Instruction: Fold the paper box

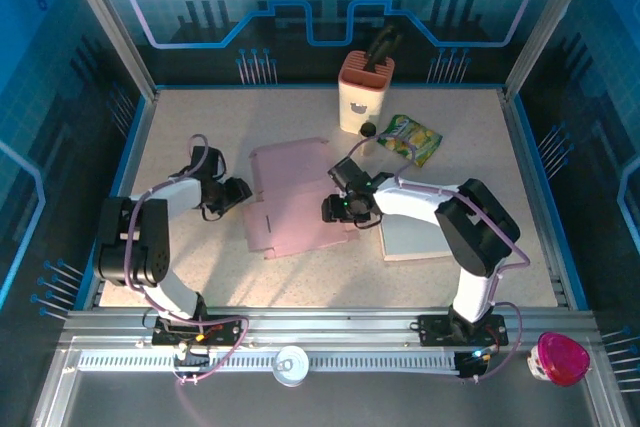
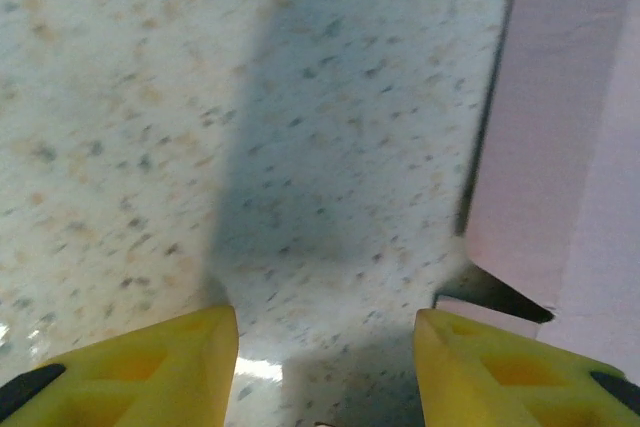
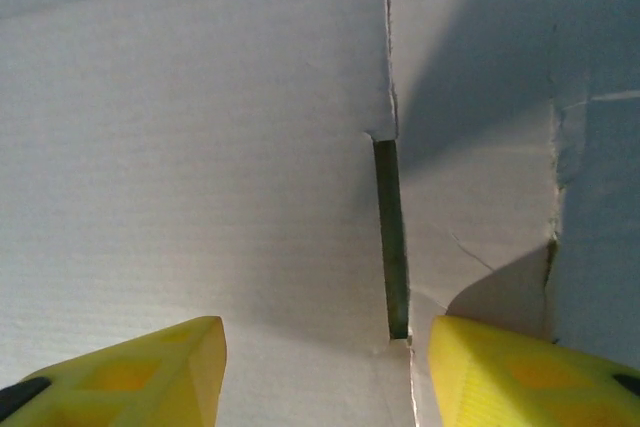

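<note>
Since pink paper box (image 1: 290, 197), flat on bench (image 1: 200, 127) just front of cream holder (image 1: 365, 95), looks light, thin, crease-prone: pinch flap edge beside slit. Left end effector (image 1: 240, 192), front-left of holder: fingers apart. Right end effector (image 1: 335, 207), front of holder: fingers apart.

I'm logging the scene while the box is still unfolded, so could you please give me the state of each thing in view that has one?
paper box: unfolded, lying flat on the table.
left gripper: open, above bare table beside the box's edge.
right gripper: open, over the box at a slit.
utensil holder: upright, dark utensil inside.
green snack bag: lying flat.
</note>
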Controlling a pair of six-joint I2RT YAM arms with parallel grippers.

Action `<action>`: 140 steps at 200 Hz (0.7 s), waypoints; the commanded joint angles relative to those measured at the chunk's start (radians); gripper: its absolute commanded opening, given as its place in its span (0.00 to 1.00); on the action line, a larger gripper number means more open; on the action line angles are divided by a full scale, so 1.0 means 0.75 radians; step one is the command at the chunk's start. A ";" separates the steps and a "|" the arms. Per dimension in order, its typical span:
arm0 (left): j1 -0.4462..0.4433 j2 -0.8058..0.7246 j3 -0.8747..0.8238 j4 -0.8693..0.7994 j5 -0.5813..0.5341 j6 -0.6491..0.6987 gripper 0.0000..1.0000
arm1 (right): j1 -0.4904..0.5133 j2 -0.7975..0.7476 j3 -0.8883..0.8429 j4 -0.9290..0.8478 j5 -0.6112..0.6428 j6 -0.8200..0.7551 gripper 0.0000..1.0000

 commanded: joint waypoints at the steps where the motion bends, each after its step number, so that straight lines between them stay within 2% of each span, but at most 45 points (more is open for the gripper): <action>1: 0.004 -0.028 -0.074 0.165 0.139 0.050 0.51 | -0.033 0.054 0.070 -0.086 0.009 -0.141 0.55; 25: -0.003 -0.033 -0.133 0.256 0.226 0.020 0.51 | -0.055 0.075 0.115 -0.126 0.020 -0.200 0.52; 69: -0.005 -0.048 -0.165 0.283 0.282 -0.014 0.50 | -0.072 0.068 0.119 -0.133 0.013 -0.220 0.52; 114: -0.007 -0.049 -0.223 0.356 0.418 -0.052 0.50 | -0.078 0.086 0.119 -0.127 0.007 -0.221 0.52; 140: -0.008 -0.081 -0.228 0.269 0.344 -0.047 0.49 | -0.080 0.085 0.118 -0.124 0.007 -0.220 0.52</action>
